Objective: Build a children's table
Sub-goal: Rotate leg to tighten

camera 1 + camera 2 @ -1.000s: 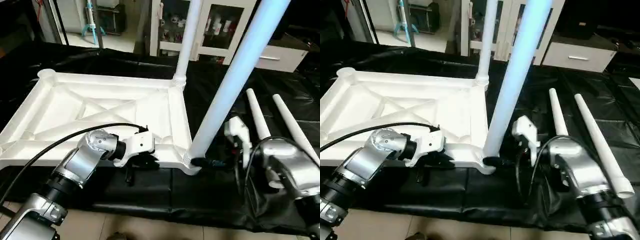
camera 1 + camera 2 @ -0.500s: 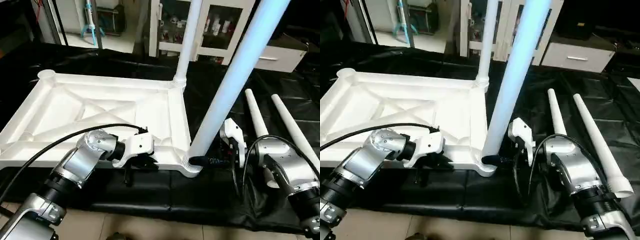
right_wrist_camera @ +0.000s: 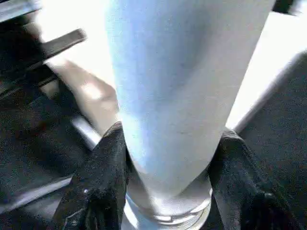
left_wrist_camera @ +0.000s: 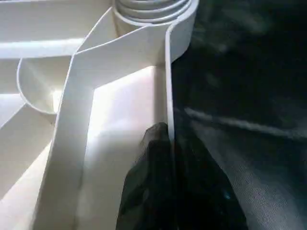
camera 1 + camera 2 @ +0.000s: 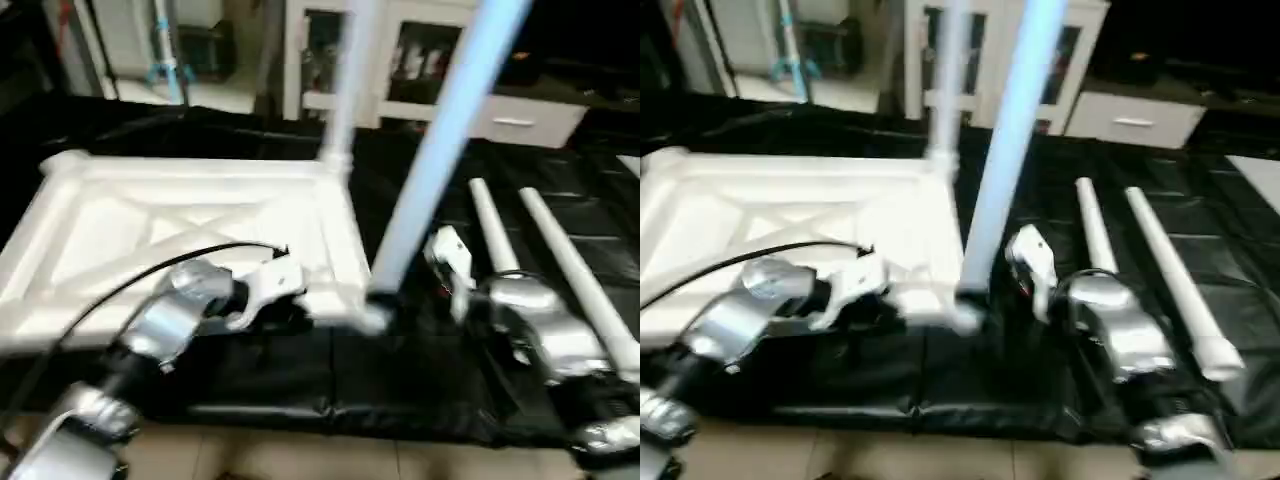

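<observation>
- While the children's table (image 5: 200, 225) lies upside down on the black cloth (image 5: 420, 360), ribbed underside up, two legs are seen standing in its right-hand corners.
- The left gripper (image 4: 165, 163) is clamped shut on the table's near rim.
- The right gripper (image 3: 168, 191) is closed around the base of the near leg (image 5: 440, 150), a finger (image 3: 103, 182) on either side.
- Two loose legs (image 5: 540, 245) lie beside it on the cloth.
- The plastic is judged light, stiff and smooth; a leg is best held low, by its socket (image 5: 375, 318).

The left claw (image 5: 285, 305) is pinching tight with fingers together, while the right claw (image 3: 165, 191) is clasping with fingers (image 3: 103, 177) parted; both silver forearms are reaching forward.
</observation>
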Available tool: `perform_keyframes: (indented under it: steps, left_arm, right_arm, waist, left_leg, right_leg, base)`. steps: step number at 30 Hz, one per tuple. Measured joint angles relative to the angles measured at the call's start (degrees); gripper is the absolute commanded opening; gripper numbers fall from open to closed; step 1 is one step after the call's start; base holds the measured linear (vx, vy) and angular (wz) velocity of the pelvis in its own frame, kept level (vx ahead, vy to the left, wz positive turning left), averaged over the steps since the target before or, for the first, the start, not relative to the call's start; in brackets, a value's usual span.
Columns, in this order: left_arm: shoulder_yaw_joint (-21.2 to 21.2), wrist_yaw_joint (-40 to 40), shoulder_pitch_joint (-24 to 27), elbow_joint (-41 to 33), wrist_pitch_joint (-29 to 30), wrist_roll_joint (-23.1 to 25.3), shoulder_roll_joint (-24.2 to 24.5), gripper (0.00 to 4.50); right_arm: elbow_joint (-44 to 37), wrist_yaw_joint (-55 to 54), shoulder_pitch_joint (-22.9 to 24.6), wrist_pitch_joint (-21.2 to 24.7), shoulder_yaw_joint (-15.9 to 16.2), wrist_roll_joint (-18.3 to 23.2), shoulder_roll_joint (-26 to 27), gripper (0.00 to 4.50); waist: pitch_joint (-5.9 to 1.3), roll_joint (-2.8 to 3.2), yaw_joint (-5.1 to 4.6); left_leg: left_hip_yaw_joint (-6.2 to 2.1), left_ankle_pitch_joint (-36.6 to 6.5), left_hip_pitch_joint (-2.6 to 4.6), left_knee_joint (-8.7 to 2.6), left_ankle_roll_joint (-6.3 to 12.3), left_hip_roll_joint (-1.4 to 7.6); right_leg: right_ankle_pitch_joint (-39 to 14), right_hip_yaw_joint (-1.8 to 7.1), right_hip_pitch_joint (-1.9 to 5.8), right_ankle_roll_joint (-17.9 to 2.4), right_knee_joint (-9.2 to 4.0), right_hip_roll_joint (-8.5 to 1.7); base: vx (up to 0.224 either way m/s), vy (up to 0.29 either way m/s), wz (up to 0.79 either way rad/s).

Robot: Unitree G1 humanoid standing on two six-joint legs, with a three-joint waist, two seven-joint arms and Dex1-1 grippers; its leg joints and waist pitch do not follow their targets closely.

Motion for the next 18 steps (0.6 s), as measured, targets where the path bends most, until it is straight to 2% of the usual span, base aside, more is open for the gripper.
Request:
perform_keyframes:
  steps: [2, 5, 9, 12, 16, 18]
  left_arm:
    - [0.4, 3.0, -1.1, 2.0, 1.1, 0.6, -1.8, 0.00]
    - [1.4, 9.5, -3.8, 6.5, 3.8, 1.6, -6.2, 0.00]
    - [1.9, 19.4, -8.0, 13.7, 4.8, 2.8, -12.8, 0.00]
    - [2.5, 21.8, -9.4, 16.3, 4.6, 2.8, -14.4, 0.00]
    - [2.8, 22.2, -9.9, 17.5, 3.9, 2.8, -14.6, 0.00]
    - [2.8, 22.2, -10.1, 17.7, 3.7, 2.8, -14.6, 0.00]
  right_arm:
    - [1.3, -5.7, -1.0, 0.3, -0.7, -0.8, 2.2, 1.95]
    - [5.0, -17.9, -3.7, -0.1, -2.3, -3.0, 6.7, 1.95]
    - [11.0, -35.6, -7.5, -2.7, -4.6, -5.7, 12.9, 1.94]
    - [13.5, -40.8, -9.0, -4.7, -5.1, -6.9, 14.7, 1.93]
    - [15.9, -41.5, -10.0, -7.1, -5.5, -7.2, 15.9, 1.93]
    - [16.4, -40.5, -10.1, -7.9, -6.2, -7.1, 16.0, 1.93]
  waist:
    - [0.01, 0.17, -0.27]
    - [0.14, 0.79, -1.16]
    - [0.49, 1.41, -1.55]
    - [0.82, 2.06, -1.72]
    - [0.84, 2.01, -1.85]
    - [0.86, 1.99, -1.78]
  left_leg:
    - [-0.31, 0.0, 0.00, -0.02, 0.00, 0.00]
    - [-0.98, 0.0, -0.15, 0.02, 0.01, 0.01]
    - [-1.03, 0.0, -0.13, 0.02, 0.03, -0.02]
    - [-1.14, -0.1, -0.15, -0.03, 0.15, 0.00]
    - [-1.04, -0.1, -0.09, -0.03, 0.18, -0.04]
    - [-1.05, -0.1, -0.11, -0.04, 0.19, -0.04]
  right_leg:
    - [0.0, -0.36, 0.18, 0.0, -0.49, 0.01]
    - [0.0, -1.31, 0.56, 0.0, -1.67, -0.08]
    - [0.0, -1.65, 0.94, 0.0, -2.77, -0.13]
    - [0.0, -2.07, 1.32, 0.0, -3.48, -0.22]
    - [0.0, -2.05, 1.25, 0.0, -3.48, -0.32]
    - [0.0, -2.34, 1.25, 0.0, -3.49, -0.49]
  base:
    - [0.000, 0.000, 0.00]
    - [0.000, 0.000, 0.00]
    - [0.000, 0.000, 0.00]
    - [0.000, 0.000, 0.00]
    - [0.000, 0.000, 0.00]
    - [0.000, 0.000, 0.00]
